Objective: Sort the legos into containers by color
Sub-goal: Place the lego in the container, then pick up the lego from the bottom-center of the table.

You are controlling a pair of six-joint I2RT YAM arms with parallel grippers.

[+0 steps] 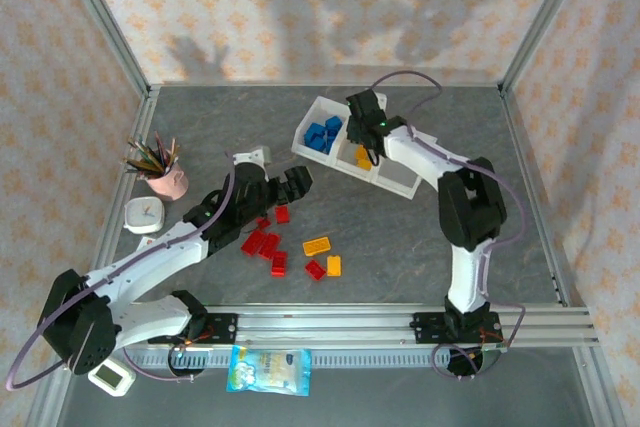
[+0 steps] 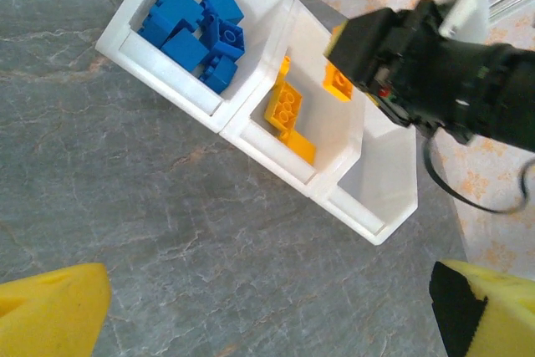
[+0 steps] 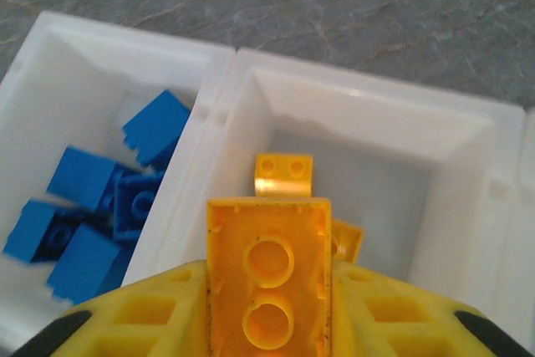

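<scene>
1. Several blue legos (image 1: pixel 323 134) sit in the tray (image 1: pixel 398 185) at 1 o'clock.
2. Right tool (image 3: pixel 267 290) clamps a yellow brick (image 3: pixel 267 248) over the middle compartment; left tool (image 2: pixel 267 298) gapes empty.
3. Red and yellow legos (image 1: pixel 265 244) lie loose at 7 o'clock.

My workplace: staged robot test cell, lab setting. Aluminium frame posts (image 1: pixel 103 22) fence grey marble-look bench (image 1: pixel 400 237); floral wallpaper-print panels (image 1: pixel 300 7) behind. My arm bases (image 1: pixel 465 325) bolted on metal rail (image 1: pixel 350 319). Props: pink pencil cup (image 1: pixel 168 182), white clock (image 1: pixel 145 215), snack packet (image 1: pixel 268 369).
</scene>
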